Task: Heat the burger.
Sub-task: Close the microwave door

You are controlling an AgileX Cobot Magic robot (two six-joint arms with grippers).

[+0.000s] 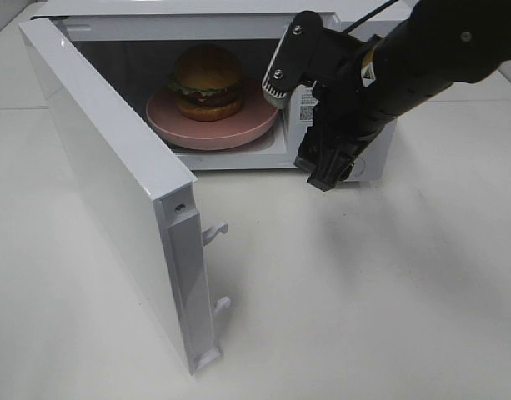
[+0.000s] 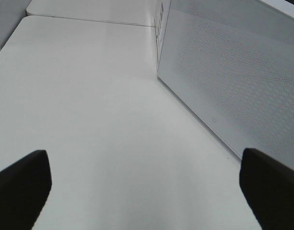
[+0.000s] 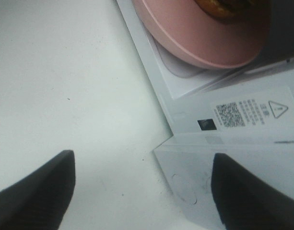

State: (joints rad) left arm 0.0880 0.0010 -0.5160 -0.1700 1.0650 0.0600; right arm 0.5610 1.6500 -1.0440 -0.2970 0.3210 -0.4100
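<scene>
Brown domed burger [image 1: 207,82], likely soft and light, is sitting on a round pink plate [image 1: 238,138], its safer handhold. Left fingers [image 2: 22,184] and right fingers [image 3: 39,189] are gaping empty.

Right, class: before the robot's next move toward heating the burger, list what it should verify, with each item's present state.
1. Burger on the pink plate inside the microwave: ok.
2. Plate behind the front sill: ok, as far as the high view shows.
3. Door shut: not ok, it stands wide open.
4. Right gripper empty: ok, jaws apart, nothing held.
5. Right gripper out of the door's swing: probably not ok, it hangs just in front of the microwave's front, right of the opening.
6. Left gripper open and empty: ok.
</scene>
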